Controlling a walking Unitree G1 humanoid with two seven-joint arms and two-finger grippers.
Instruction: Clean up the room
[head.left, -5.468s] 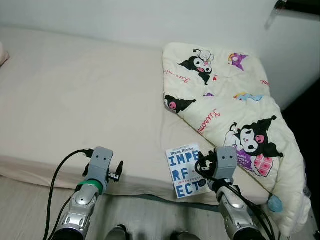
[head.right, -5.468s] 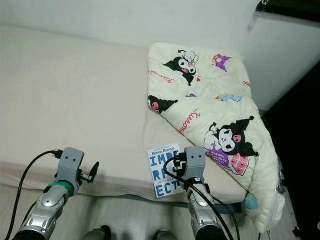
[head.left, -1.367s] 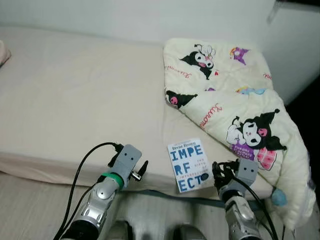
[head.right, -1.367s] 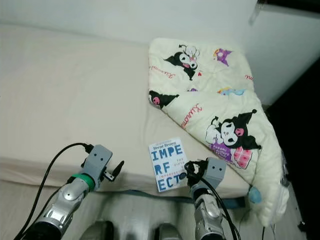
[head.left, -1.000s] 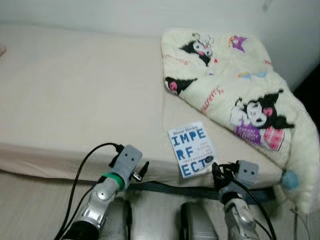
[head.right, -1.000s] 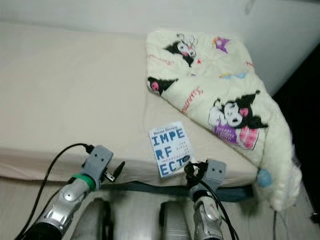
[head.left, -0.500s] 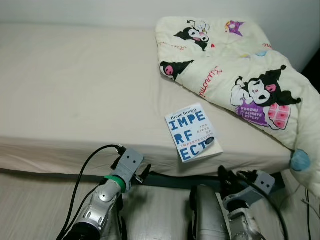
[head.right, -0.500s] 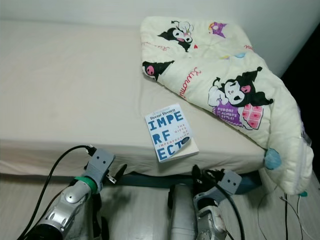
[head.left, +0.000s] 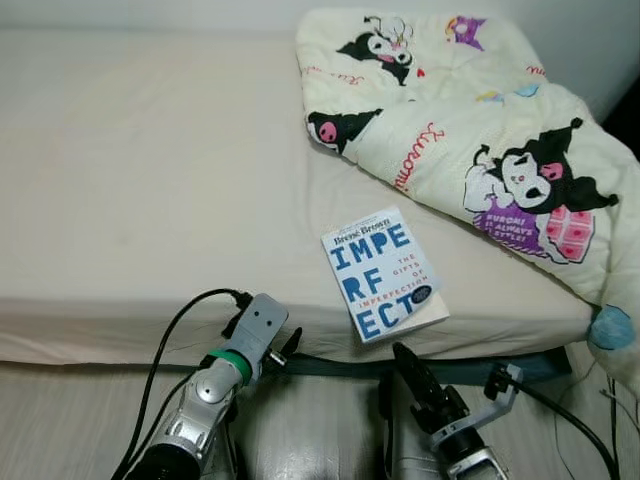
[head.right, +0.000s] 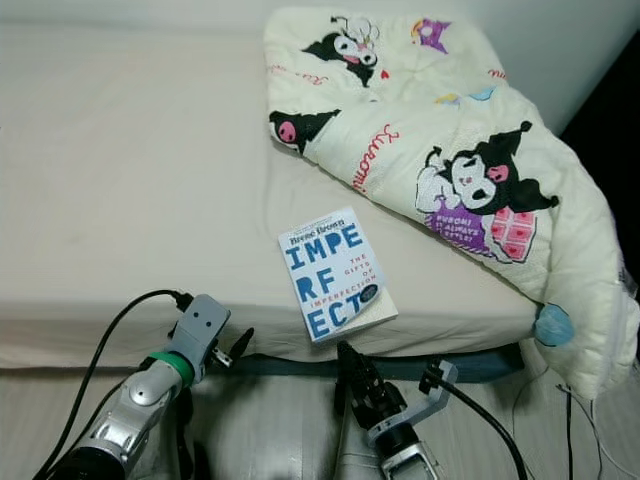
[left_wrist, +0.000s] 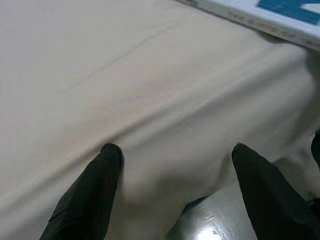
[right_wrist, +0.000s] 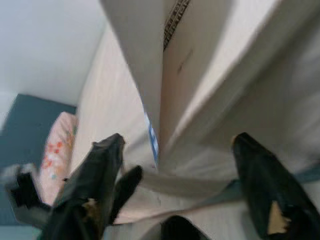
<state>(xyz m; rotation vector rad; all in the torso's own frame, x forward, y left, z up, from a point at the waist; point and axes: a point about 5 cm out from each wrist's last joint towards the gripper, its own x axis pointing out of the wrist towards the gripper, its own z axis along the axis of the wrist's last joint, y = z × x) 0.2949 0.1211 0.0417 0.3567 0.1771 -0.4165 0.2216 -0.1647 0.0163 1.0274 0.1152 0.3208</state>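
Note:
A white book (head.left: 385, 272) with big blue letters lies face up near the front edge of the bed (head.left: 150, 180), one corner just over the edge. My right gripper (head.left: 405, 362) is below the mattress edge, under the book, turned on its side with its fingers open and empty. In the right wrist view the right gripper (right_wrist: 180, 137) looks up along the book's edge (right_wrist: 145, 60). My left gripper (head.left: 292, 342) hangs open against the mattress side, left of the book. In the left wrist view the left gripper (left_wrist: 176, 150) faces the beige sheet, with the book (left_wrist: 260, 17) off to one side.
A cream cartoon-print blanket (head.left: 480, 130) is bunched on the bed's right part and droops over the corner, with a blue pompom (head.left: 610, 327) hanging. A dark strap (head.left: 330, 365) runs under the mattress. Wooden floor (head.left: 60, 420) lies in front; cables trail at the right.
The view has tipped down and shifted. My right gripper has dropped from the book's lower corner to below the mattress edge and rolled sideways. The left gripper has sunk to the mattress side.

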